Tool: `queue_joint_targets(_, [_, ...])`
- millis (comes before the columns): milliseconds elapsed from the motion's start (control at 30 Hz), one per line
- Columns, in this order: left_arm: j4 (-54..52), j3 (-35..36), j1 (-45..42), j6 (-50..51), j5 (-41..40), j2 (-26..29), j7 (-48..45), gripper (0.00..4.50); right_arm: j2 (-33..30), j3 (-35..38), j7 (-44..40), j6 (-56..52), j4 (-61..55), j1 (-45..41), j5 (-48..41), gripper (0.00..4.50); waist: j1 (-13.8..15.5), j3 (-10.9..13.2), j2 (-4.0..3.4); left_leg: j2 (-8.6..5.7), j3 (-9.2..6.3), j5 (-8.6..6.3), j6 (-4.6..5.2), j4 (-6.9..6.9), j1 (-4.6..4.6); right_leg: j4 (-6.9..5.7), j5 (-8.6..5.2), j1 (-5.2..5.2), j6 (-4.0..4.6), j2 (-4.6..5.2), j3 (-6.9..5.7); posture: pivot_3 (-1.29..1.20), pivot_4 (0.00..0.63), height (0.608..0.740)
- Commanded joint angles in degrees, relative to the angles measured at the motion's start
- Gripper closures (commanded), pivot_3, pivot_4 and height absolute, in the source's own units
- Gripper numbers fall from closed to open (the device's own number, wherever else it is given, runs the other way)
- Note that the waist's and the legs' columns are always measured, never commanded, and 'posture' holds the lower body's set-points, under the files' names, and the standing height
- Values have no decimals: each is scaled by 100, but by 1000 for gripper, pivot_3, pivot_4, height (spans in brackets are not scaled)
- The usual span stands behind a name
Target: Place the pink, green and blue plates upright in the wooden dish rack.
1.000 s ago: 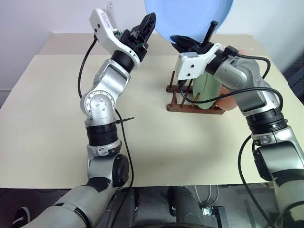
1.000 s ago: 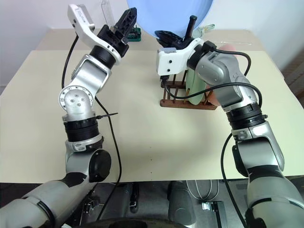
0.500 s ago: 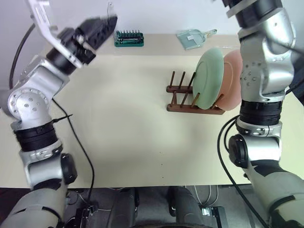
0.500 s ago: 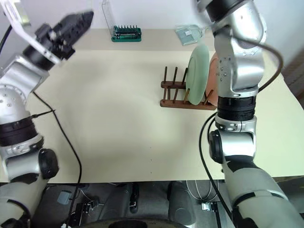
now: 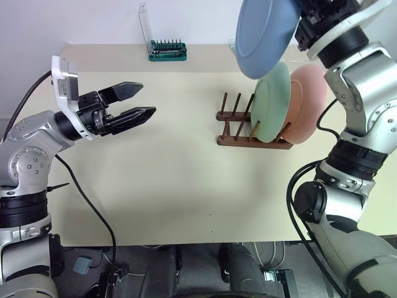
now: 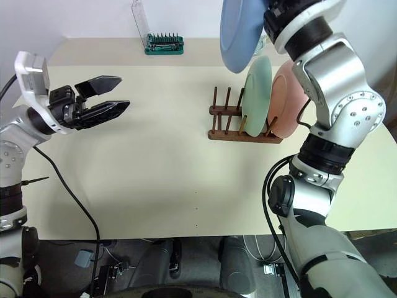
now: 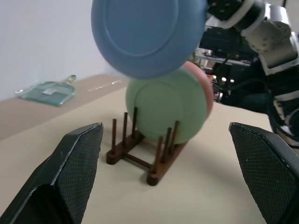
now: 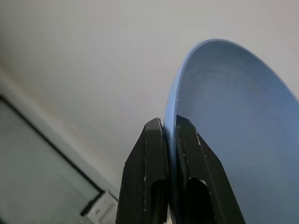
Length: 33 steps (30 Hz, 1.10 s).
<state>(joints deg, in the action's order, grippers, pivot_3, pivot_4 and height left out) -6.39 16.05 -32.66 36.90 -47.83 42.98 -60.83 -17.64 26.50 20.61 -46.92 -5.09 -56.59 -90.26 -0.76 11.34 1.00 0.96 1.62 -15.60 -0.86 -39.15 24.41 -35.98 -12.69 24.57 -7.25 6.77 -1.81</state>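
The right gripper (image 8: pixel 169 154) is closed tight on the rim of the blue plate (image 5: pixel 263 34), its two black fingers pinching the edge from either side. The plate hangs in the air, tilted, at about 12 o'clock from the wooden dish rack (image 5: pixel 251 130), above the rack and clear of its pegs.

The rack stands on the bench (image 5: pixel 161 161) at roughly 2 o'clock from the bench's middle. The green plate (image 5: pixel 273 105) stands upright between pegs at the rack's 3 o'clock end, and the pink plate (image 5: pixel 309 102) stands upright just behind it, at 3 o'clock of the green one and partly covered by it. The pegs toward the rack's 9 o'clock end hold no plate.

The left gripper (image 5: pixel 141 102) is spread wide and holds nothing. It hovers over the bench well apart from the rack, at about 9 o'clock of it, with its fingers pointing toward the rack.

A green screwdriver-bit holder (image 5: pixel 167 51) sits at the far edge, near 11 o'clock from the rack.
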Motion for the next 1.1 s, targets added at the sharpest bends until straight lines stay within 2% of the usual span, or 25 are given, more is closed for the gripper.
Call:
queue_joint_targets(33, [-257, -26, -127, -28, -75, 97, -126, 73, -4, 45, 287, 298, -365, 80, -299, 4500, 0, 0, 0, 0, 0, 0, 0, 0, 0, 0, 0, 0, 0, 0, 0, 0, 150, 724])
queue_joint_targets(400, [-84, -31, -61, -634, 254, 109, -474, 73, -126, -112, 720, 582, -517, 573, -964, 4500, -7, 1, -2, 1, -1, -1, 2, 1, 0, -1, 0, 2, 0, -1, 1, 0, 150, 724])
queue_joint_targets(667, [-78, -84, -81, -758, 303, 60, -457, 73, -271, -406, 564, 611, -682, 962, -924, 4500, -7, 1, -2, 1, -1, -2, 3, 1, 1, 0, -1, 2, 0, -1, 1, 0, 150, 724])
queue_joint_targets(1100, [-80, -119, -110, -772, 343, 60, -484, 73, -143, -729, 564, 847, -713, 1200, -805, 4500, -5, 1, -2, 1, -2, -2, 3, 1, 0, 0, -1, 2, 0, -1, 1, 0, 150, 724])
